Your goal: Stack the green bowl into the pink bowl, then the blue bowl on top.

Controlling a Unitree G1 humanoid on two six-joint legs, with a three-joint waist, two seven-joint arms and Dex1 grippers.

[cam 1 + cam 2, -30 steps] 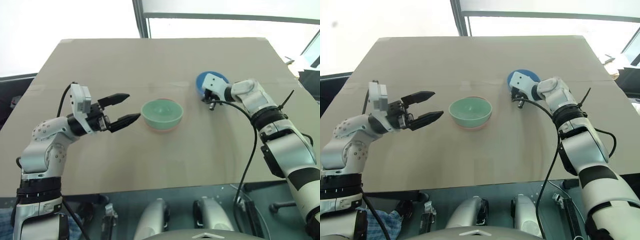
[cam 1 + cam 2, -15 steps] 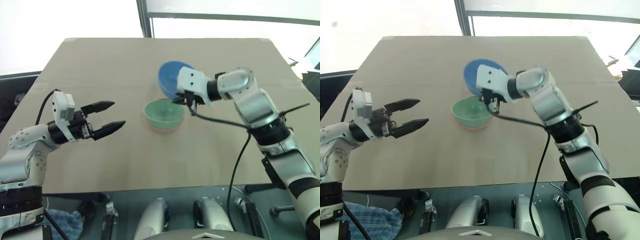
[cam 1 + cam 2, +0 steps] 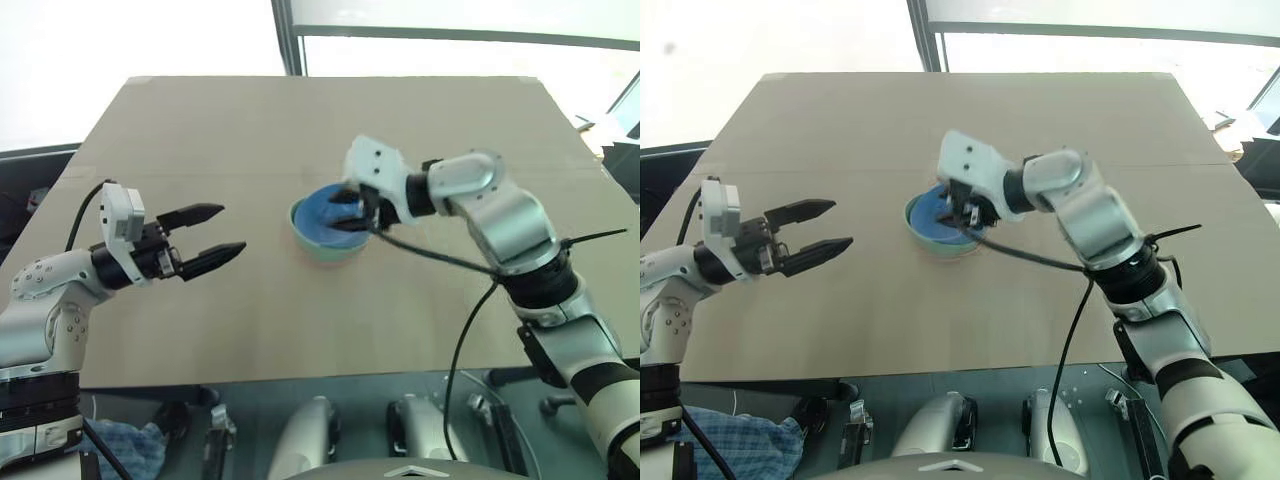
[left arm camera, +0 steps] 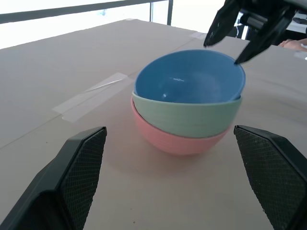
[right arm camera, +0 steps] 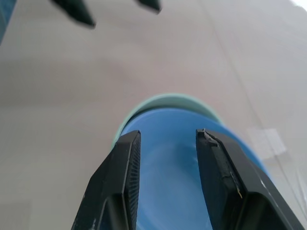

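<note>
On the near left, the left gripper point(image 3: 218, 232) hung above the flat tan cardboard-covered table point(image 3: 420, 310), its two black fingers spread wide and holding nothing, aimed rightward at the stack of bowls from well apart. Farther in, near the middle of the table, the three bowls sat nested as one stack. The small round salmon-pink bowl point(image 4: 175, 140) rested on the table at the bottom, only its lower wall showing beneath the others. The small round pale mint-green bowl point(image 4: 189, 116) sat inside it, its rim and a band of its outer wall visible above the pink. The small round bright blue bowl point(image 4: 189, 79) lay on top, inside the green one, tilted, with its rim riding higher on the side toward the right arm and its smooth inside open to view. The right gripper point(image 3: 352, 208) reached in from the right over the blue bowl, pointing left and somewhat down; its black fingers point(image 5: 122, 184) stood partly apart, a narrow gap between them, poised above the bowl's inside and right-hand rim. In the left wrist view the fingertips appeared just at that raised rim, but whether they touched it could not be told. A strip of clear tape point(image 4: 93, 93) lay flat on the table beyond the stack.
</note>
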